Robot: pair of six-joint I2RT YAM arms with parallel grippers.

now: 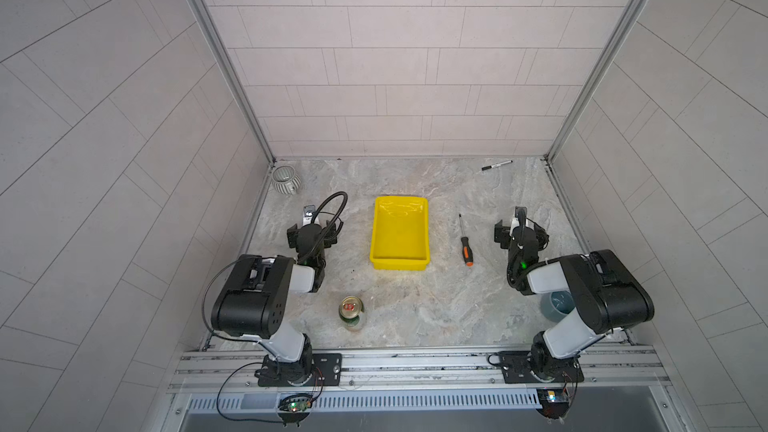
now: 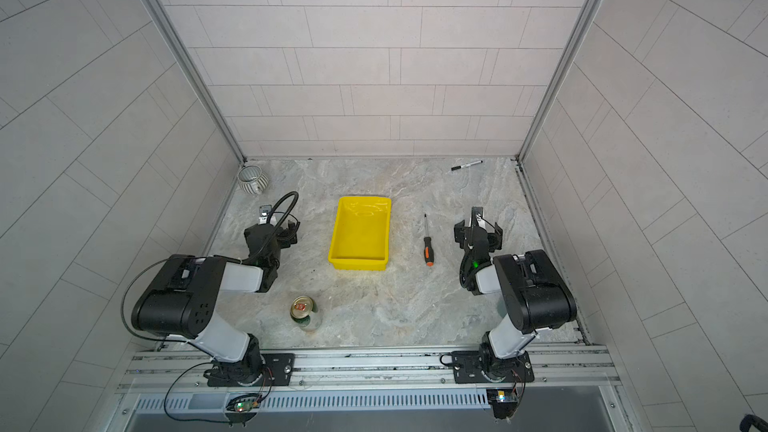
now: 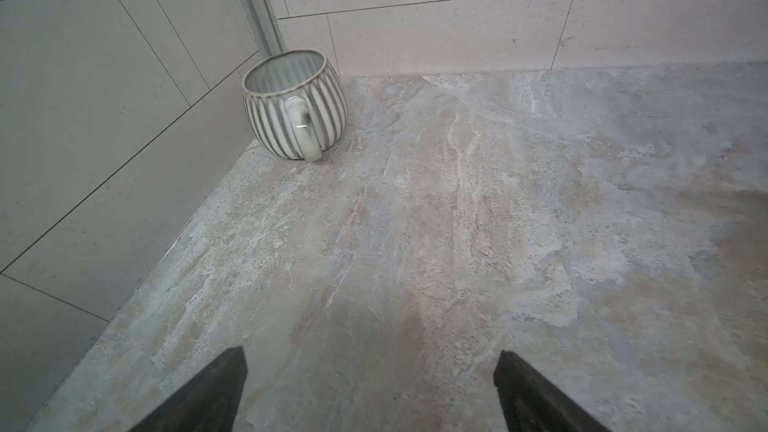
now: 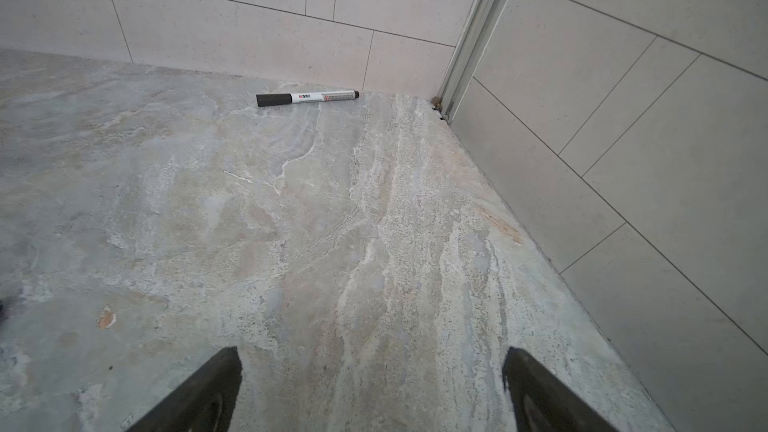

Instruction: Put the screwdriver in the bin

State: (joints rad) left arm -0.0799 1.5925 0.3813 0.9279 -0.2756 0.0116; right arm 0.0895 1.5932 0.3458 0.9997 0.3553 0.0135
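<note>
The screwdriver (image 1: 465,241) lies flat on the stone-patterned tabletop (image 1: 419,305), tip toward the back wall. It sits between the yellow bin (image 1: 399,263) and the right gripper (image 1: 518,218), touching neither. That gripper's jaws are spread wide over bare tabletop. The left gripper (image 3: 370,357), on the bin's other side, is likewise spread and faces a ribbed mug (image 3: 295,112) in the back corner. A marker pen (image 4: 307,97) lies along the back wall. Open surface surrounds the screwdriver.
</note>
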